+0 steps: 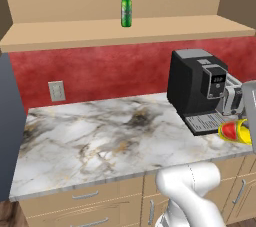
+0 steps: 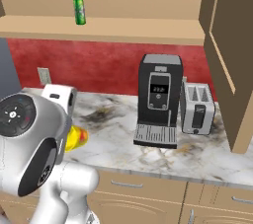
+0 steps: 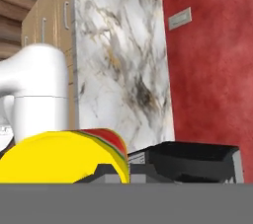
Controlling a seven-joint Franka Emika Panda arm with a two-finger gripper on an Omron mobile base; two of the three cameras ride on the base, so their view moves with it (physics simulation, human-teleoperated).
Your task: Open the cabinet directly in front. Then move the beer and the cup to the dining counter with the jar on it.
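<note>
The cabinet stands open, its tan shelf (image 1: 130, 30) bare apart from the beer (image 1: 126, 6), a slim green bottle standing upright at the back, also seen up left as the beer (image 2: 78, 5). One tan cabinet door (image 2: 232, 60) hangs swung out at the right. My gripper (image 1: 239, 127) is shut on the cup (image 1: 231, 131), a small yellow cup with a red mark, held tipped sideways above the worktop's right front. The cup (image 3: 64, 156) is large in the hand view, and the cup (image 2: 76, 137) peeks out beside my arm. The dining counter and the jar are out of view.
A black coffee machine (image 1: 197, 88) stands on the marble worktop (image 1: 100, 136) against the red wall, just behind the held cup. A silver toaster (image 2: 197, 107) sits to its right. Tan drawers (image 1: 85, 196) run below the worktop. A wall outlet (image 1: 56, 91) is at the left.
</note>
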